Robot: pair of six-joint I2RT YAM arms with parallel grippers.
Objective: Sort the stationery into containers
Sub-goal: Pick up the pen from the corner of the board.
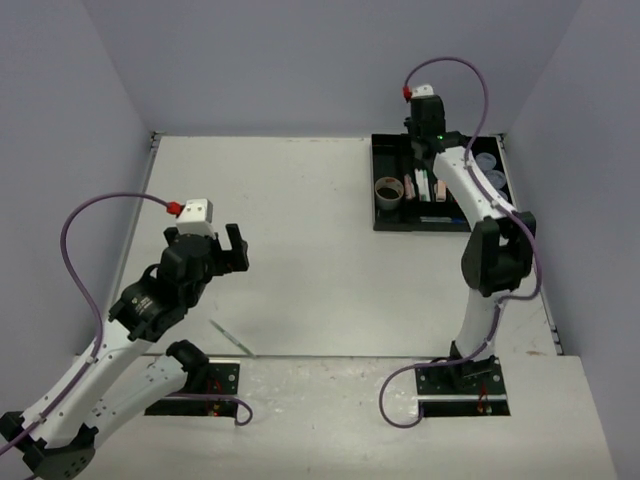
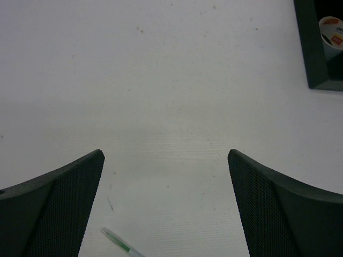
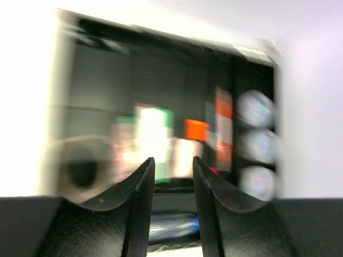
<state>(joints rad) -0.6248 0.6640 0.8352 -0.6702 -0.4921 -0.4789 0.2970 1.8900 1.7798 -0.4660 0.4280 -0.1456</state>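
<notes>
A thin green pen (image 1: 232, 338) lies on the table (image 1: 300, 220) close to the front, the left gripper (image 2: 166, 160) beyond it spread wide and empty, and far right the right gripper (image 3: 173, 163), fingers narrowly parted on nothing, hangs over the filled black tray (image 1: 376, 200)

The desk (image 2: 171, 80) is matt off-white, with a fine ribbed grain and a few dark specks. The left fingers (image 2: 64, 203) are matt black, their inner faces covered in a fine dotted mesh texture. The right fingers (image 3: 136, 209) look smoother, with a faint sheen along their edges. The tray (image 2: 313, 53) is smooth black plastic, slightly glossy. The pen (image 2: 120, 245) is clear, shiny plastic. The tape roll (image 1: 388, 190) looks dull and whitish.
</notes>
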